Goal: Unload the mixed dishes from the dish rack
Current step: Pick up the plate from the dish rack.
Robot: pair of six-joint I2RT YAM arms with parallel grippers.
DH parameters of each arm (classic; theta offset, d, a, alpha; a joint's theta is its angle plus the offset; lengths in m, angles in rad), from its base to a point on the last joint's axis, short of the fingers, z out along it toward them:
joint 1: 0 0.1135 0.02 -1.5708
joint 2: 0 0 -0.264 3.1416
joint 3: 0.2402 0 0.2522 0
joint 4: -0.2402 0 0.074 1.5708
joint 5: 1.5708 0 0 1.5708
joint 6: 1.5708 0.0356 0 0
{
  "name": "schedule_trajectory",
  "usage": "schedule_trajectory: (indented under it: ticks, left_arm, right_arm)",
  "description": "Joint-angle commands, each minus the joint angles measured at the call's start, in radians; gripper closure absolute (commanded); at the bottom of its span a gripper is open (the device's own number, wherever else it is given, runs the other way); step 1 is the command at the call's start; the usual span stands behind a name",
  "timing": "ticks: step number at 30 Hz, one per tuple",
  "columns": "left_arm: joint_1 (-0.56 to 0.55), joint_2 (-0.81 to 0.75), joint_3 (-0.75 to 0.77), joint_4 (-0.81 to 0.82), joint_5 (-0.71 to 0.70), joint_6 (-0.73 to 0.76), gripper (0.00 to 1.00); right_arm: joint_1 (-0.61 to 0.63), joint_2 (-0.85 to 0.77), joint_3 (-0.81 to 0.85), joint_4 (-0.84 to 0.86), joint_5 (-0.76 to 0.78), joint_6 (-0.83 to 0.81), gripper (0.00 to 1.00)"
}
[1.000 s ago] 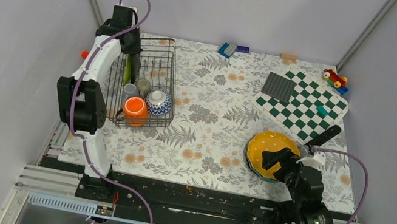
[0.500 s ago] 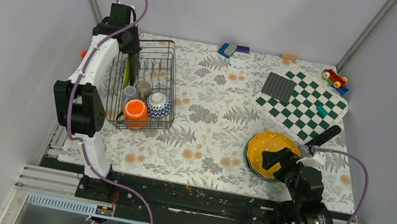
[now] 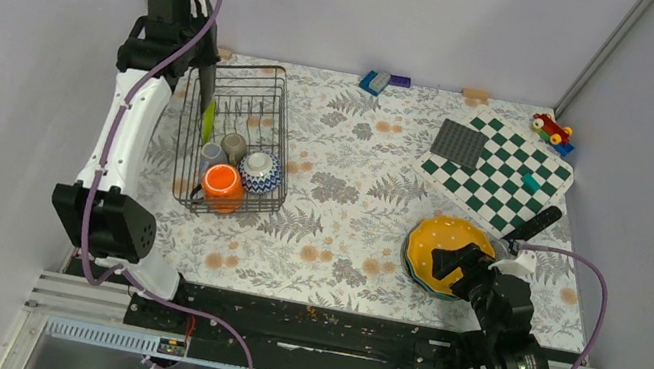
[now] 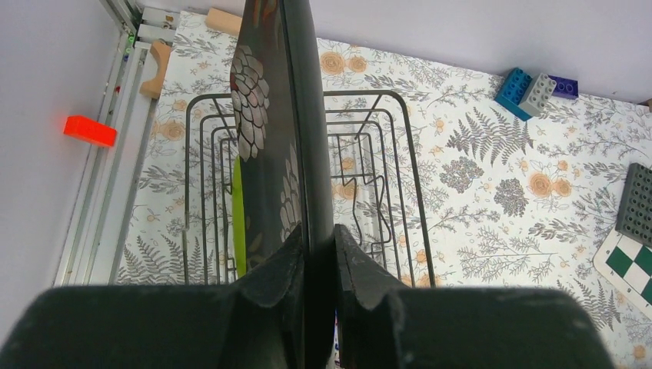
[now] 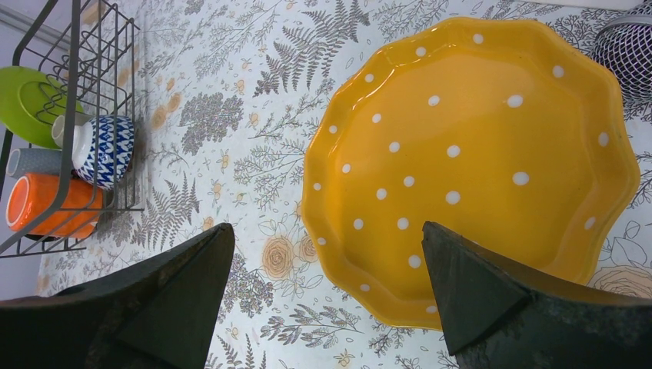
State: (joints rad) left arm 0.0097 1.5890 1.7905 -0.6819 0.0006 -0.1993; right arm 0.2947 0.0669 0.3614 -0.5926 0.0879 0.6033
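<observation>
My left gripper is shut on the edge of the black floral square plate, which hangs upright above the dish rack. From above the plate shows edge-on over the rack's left side. A lime-green plate stands in the rack with a grey cup, an orange mug and a patterned bowl. My right gripper stands open over the near side of the yellow dotted plate, which lies on a blue one on the table.
A green-white chequered board with a dark studded square lies at the back right, with a toy car beyond it. Toy bricks sit at the back edge. A black mesh-tipped rod lies beside the yellow plate.
My left arm has risen and drawn back, lifting the black floral plate up out of the rack's prongs. The right arm has not moved.
</observation>
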Motion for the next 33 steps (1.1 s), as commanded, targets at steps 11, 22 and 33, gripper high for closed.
schedule_trajectory:
  ticks: [11,22,33]
  left_arm:
    - [-0.039,-0.172,-0.012,0.172,0.084,0.104,1.0]
    - [-0.431,-0.324,-0.186,0.369,-0.126,0.503,1.0]
    - [-0.902,-0.54,-0.698,0.775,-0.186,1.08,1.0]
  right_arm:
    - [0.0,-0.021,0.008,0.019,0.023,-0.005,0.0]
    - [-0.001,-0.013,0.041,0.007,0.033,0.018,0.0]
    - [0.0,0.13,0.137,0.143,-0.227,0.21,0.0]
